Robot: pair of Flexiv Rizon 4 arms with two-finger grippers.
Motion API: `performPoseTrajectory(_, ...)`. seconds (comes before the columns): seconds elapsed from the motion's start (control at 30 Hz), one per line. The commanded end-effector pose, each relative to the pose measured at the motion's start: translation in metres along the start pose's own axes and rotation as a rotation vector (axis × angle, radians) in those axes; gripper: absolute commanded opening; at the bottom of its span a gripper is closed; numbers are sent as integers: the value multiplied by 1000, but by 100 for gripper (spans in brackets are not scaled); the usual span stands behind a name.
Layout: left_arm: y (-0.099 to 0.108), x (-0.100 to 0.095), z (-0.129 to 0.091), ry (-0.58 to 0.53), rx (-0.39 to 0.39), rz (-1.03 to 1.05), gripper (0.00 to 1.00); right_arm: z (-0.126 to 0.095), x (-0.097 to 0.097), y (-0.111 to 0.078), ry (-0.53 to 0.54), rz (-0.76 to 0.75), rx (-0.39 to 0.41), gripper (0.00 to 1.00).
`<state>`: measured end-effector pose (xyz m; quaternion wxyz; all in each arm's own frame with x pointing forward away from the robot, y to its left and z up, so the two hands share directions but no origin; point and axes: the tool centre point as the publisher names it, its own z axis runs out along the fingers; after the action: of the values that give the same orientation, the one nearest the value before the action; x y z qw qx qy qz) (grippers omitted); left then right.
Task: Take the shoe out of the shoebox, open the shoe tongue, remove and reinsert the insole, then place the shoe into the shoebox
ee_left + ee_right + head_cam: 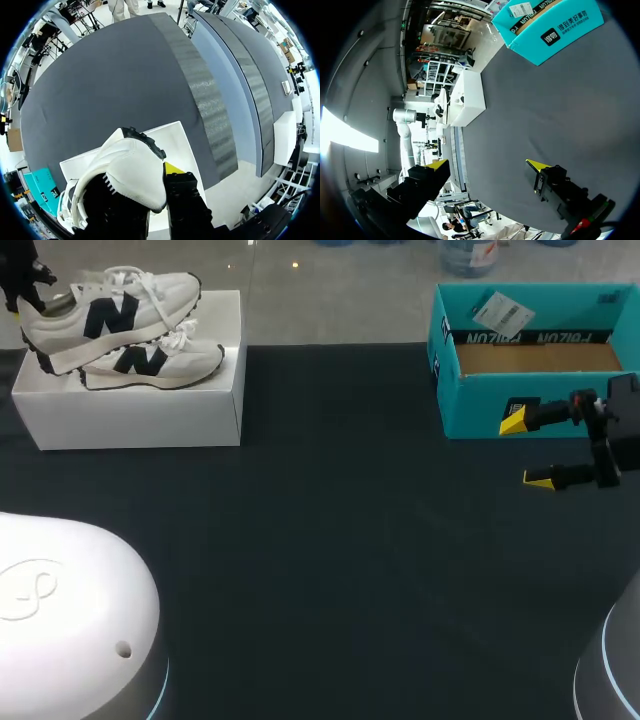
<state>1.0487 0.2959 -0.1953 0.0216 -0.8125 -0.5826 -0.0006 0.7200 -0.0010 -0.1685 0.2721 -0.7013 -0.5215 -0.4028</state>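
On the dark table (330,540) we find our left gripper (28,295) clamped on the heel of the upper sneaker (110,315) atop the white box (130,410), while our right gripper (527,449) hangs with fingers apart before the open teal shoebox (480,405).

Left gripper (27,288) largely cut off at the head view's corner, its hold masked in the wrist view by the heel of the upper shoe (130,170), lower shoe (160,365) half hidden behind it, teal shoebox (480,405) cropped at the edge.
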Motion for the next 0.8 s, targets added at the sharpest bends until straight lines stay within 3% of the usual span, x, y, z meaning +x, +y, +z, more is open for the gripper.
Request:
performPoseTrajectory(0.03, -1, 0, -2, 1, -3, 1, 0, 0, 0, -1, -4, 2, -1, 100)
performPoseTrajectory(0.63, -1, 0, -2, 1, -3, 1, 0, 0, 0, -1, -4, 2, -1, 100)
performPoseTrajectory(0.8, -22, -23, -13, 53, -25, -16, 0, 0, 0, -1, -4, 2, -1, 100)
